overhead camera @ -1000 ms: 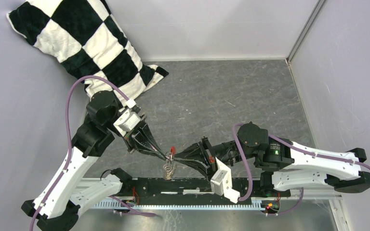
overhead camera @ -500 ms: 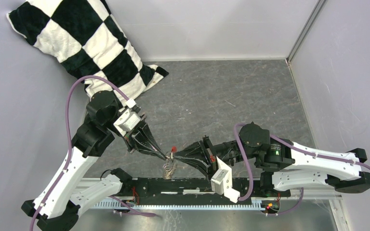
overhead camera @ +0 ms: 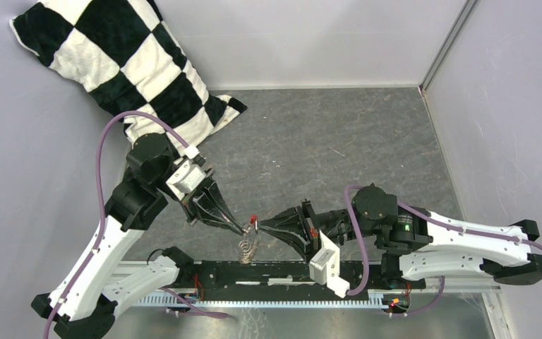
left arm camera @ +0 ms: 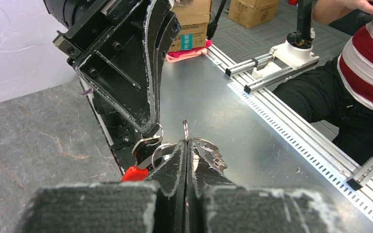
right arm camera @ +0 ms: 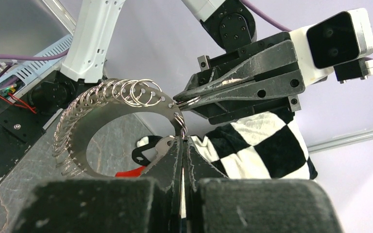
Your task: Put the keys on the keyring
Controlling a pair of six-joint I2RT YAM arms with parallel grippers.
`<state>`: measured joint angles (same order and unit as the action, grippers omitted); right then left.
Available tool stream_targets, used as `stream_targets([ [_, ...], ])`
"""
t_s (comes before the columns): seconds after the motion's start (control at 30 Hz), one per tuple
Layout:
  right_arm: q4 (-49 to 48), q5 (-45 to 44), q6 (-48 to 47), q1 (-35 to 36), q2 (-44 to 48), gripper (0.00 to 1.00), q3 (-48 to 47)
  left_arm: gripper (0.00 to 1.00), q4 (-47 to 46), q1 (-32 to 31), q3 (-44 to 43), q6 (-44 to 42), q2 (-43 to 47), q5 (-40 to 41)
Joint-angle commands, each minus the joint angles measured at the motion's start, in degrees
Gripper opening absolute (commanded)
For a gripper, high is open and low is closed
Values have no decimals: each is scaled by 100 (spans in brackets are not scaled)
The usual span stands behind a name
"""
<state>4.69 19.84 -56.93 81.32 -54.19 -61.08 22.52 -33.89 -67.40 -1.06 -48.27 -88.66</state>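
Note:
Both grippers meet low over the table's near edge. The keyring [right arm camera: 97, 114] is a flat silvery crescent band strung with many small rings, and it hangs between them [overhead camera: 248, 246]. My left gripper [left arm camera: 186, 142] is shut on the band's end, with small rings [left arm camera: 212, 151] beside its tips. My right gripper [right arm camera: 181, 141] is shut on one small ring at that same end. A key [right arm camera: 161, 145] with a black head and silver blade lies against the right fingers; whether it hangs from the ring I cannot tell. The red tag [right arm camera: 126, 172] dangles below.
A black-and-white checkered pillow [overhead camera: 113, 63] leans in the back left corner. Purple walls close the left, back and right sides. A metal rail [overhead camera: 268, 272] runs along the near edge. Off the table sits a person in a striped shirt [left arm camera: 364, 73].
The right arm's elbow has shifted slightly to the right and down. The dangling rings hang about where they were. Both grippers stay shut at the same spot.

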Motion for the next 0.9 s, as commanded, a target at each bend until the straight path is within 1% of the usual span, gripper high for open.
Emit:
stream_targets([
  [0.0, -418, -73, -123, 0, 191, 1, 251, 2, -44, -22, 46, -19, -55, -503],
  [0.1, -647, 91, -126, 3, 241, 1, 334, 2, -46, -22, -5, -12, -130, -509],
  [0.3, -696, 170, -110, 0, 204, 1, 283, 2, 21, -21, -3, 11, -178, -488],
  [0.43, -668, 193, -117, 5, 194, 1, 221, 2, 284, -26, 23, -146, -149, -461],
  [0.87, -527, 297, -124, 13, 139, 1, 110, 2, 289, -24, -27, -107, -200, -139],
])
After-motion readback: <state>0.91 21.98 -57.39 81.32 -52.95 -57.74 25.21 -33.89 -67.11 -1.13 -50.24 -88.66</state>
